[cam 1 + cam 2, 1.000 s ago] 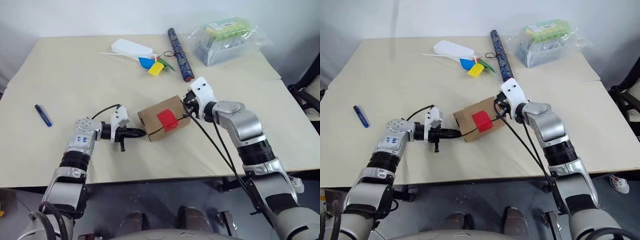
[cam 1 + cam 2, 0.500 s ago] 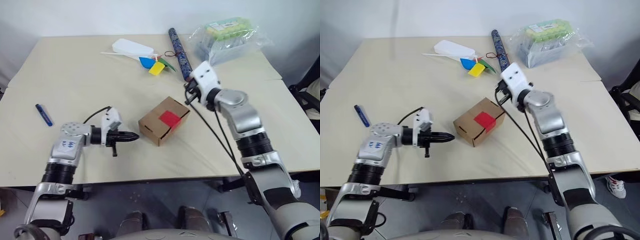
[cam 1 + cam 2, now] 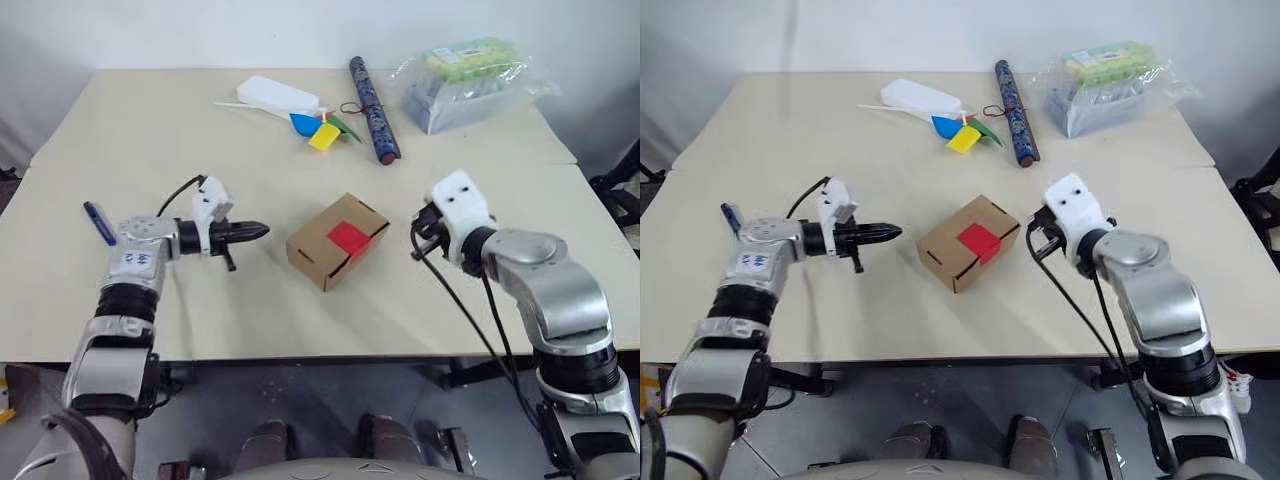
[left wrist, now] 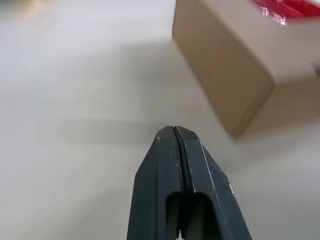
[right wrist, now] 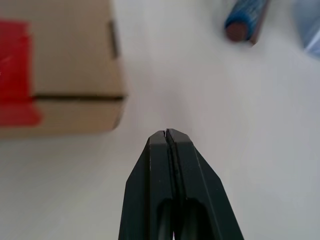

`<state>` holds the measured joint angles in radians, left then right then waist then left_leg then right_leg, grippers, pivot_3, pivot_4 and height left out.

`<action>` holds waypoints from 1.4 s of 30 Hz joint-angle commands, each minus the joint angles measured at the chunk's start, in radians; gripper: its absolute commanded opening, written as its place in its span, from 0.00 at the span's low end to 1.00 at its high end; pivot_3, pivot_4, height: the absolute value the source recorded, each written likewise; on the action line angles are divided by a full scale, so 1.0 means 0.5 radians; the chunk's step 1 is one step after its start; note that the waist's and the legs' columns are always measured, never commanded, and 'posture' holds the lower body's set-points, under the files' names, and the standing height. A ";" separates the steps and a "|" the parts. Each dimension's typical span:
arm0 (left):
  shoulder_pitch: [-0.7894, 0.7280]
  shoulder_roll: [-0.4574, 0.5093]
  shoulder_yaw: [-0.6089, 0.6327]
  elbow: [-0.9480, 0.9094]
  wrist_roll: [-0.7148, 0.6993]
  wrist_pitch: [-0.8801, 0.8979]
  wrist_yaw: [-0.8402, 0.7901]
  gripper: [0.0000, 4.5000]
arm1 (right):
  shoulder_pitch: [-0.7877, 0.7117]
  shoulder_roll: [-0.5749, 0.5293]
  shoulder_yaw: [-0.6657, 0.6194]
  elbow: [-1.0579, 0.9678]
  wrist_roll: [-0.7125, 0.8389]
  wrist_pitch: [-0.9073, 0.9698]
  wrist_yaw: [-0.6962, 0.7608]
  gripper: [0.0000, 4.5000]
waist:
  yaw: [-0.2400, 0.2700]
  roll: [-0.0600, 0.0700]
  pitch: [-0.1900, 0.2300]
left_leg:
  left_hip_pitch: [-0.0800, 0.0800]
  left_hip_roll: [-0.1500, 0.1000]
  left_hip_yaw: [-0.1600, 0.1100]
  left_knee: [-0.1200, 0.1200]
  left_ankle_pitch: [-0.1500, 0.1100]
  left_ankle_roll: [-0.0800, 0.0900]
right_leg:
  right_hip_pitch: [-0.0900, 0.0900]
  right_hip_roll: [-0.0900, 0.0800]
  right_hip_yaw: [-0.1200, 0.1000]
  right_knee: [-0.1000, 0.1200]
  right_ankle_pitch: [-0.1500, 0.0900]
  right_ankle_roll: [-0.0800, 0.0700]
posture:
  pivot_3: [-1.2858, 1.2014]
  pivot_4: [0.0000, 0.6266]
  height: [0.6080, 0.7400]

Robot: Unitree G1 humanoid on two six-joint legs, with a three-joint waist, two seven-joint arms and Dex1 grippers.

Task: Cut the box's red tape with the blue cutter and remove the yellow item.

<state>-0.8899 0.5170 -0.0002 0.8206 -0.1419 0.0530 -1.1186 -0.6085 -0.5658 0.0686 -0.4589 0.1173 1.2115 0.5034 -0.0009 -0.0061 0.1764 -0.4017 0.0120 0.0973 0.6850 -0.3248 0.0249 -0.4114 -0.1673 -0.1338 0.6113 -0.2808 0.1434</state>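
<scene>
The brown cardboard box (image 3: 325, 255) lies flat on the table with the red tape (image 3: 347, 237) on its top face. My left gripper (image 3: 262, 229) hovers a short way left of the box, shut and empty, pointing at it; the left wrist view shows its fingers (image 4: 190, 165) pressed together before the box (image 4: 225, 65). My right gripper (image 5: 166, 132) is shut and empty just right of the box (image 5: 60, 55), clear of it. The blue cutter (image 3: 98, 222) lies near the table's left edge, beyond my left arm. The yellow item is at the back of the table.
At the back of the table are a white bottle (image 3: 275, 95), several coloured paper pieces (image 3: 320, 130), a long dark patterned tube (image 3: 373, 95) and a clear plastic bag of green-topped packs (image 3: 470, 80). Bare table surrounds the box.
Both grippers were touching the tilted box a second ago. It now lies flat, the left gripper has drawn off to the left and the right one back to the right.
</scene>
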 commanded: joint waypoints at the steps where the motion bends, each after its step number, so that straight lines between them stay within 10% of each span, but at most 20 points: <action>1: -0.103 -0.090 -0.034 0.211 0.042 -0.183 -0.049 0.00 | -0.019 0.056 -0.024 -0.108 0.031 0.201 -0.089 0.01 | -0.008 0.000 0.000 | 0.000 0.000 0.000 0.000 0.000 0.000 | -0.001 0.000 0.000 0.000 0.000 0.000 | 0.52 0.24 1.00; 9: -0.212 -0.244 -0.065 0.398 0.074 -0.316 -0.155 0.00 | -0.094 0.268 0.029 0.002 0.075 0.318 -0.217 0.01 | -0.008 0.000 0.000 | -0.002 0.000 0.001 -0.001 0.000 0.000 | -0.003 0.001 0.000 0.001 0.000 0.000 | 0.52 0.24 1.00; 32: 0.280 -0.387 -0.258 -0.799 -0.042 0.342 -0.192 0.00 | -0.669 0.532 0.266 1.328 -0.010 -0.943 -0.032 0.01 | -0.059 0.000 0.000 | -0.002 0.001 -0.002 -0.001 0.000 0.000 | -0.003 0.001 -0.001 0.003 0.000 0.000 | 0.52 0.24 1.00; 42: 0.361 -0.148 -0.100 -0.963 -0.129 0.485 -0.117 0.00 | -0.616 0.217 0.064 0.893 -0.077 -0.837 -0.056 0.01 | -0.058 0.001 0.000 | -0.002 0.002 -0.004 -0.001 0.000 -0.001 | -0.003 0.001 -0.001 0.002 0.000 0.000 | 0.52 0.24 1.00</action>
<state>-0.7222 0.4182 -0.0898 0.3961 -0.1736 0.2715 -1.1848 -0.9225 -0.4312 0.1539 0.0932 0.0773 0.7531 0.4782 -0.0296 -0.0058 0.1765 -0.4026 0.0131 0.0943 0.6844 -0.3246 0.0244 -0.4131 -0.1669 -0.1342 0.6126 -0.2808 0.1434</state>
